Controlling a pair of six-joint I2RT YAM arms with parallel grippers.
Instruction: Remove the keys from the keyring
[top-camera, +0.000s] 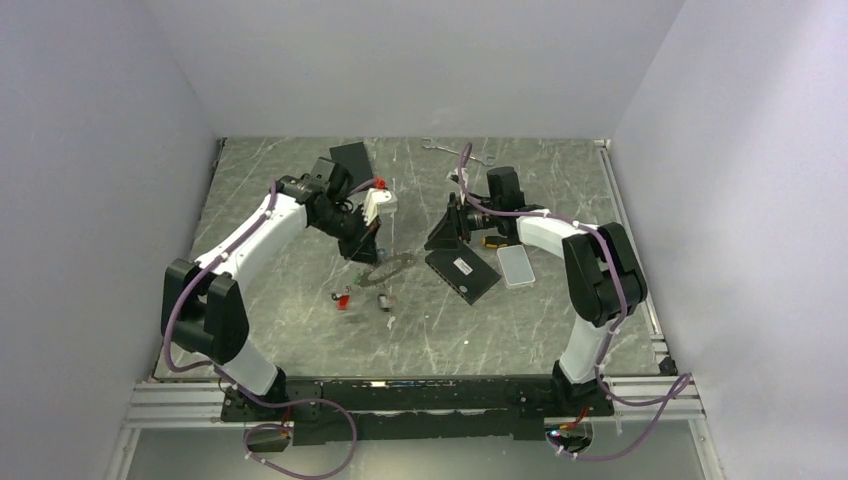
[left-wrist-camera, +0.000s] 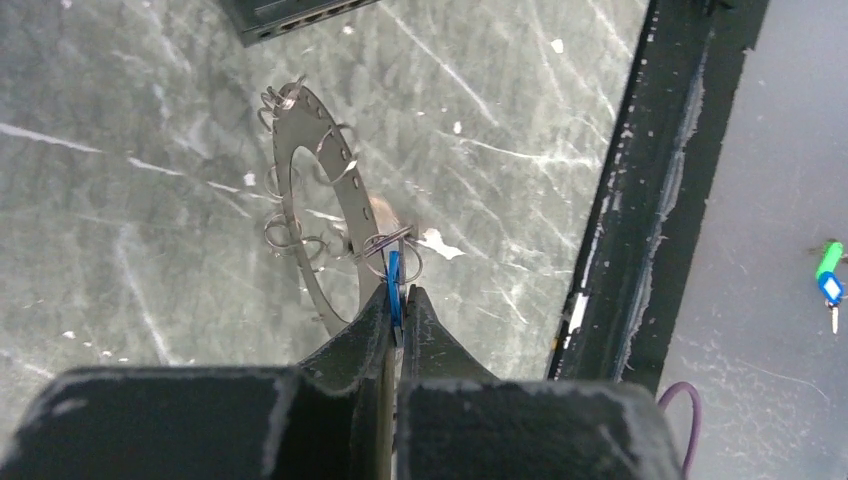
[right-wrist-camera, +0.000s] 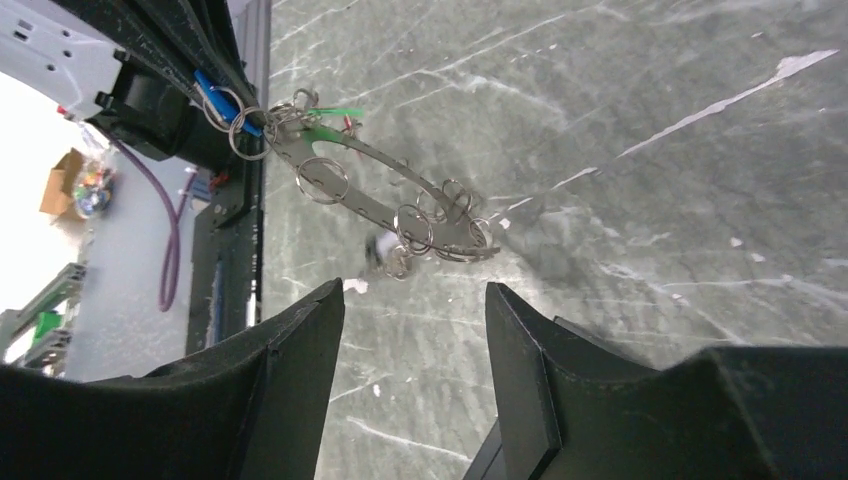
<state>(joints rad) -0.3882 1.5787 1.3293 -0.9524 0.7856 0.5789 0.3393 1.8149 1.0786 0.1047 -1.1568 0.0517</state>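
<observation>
While pale walls (top-camera: 100, 150) enclose the marbled table (top-camera: 520, 330), left gripper (left-wrist-camera: 398, 302) clamps a blue key (left-wrist-camera: 392, 272), right gripper (right-wrist-camera: 415, 300) gapes.

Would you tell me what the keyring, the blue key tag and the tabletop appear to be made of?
Keyring: likely thin metal, dull grey, flat with punched holes. Blue key tag: probably plastic, saturated even colour. Tabletop: grey-green with white veins, stone or a marble-look laminate; I cannot tell which.
</observation>
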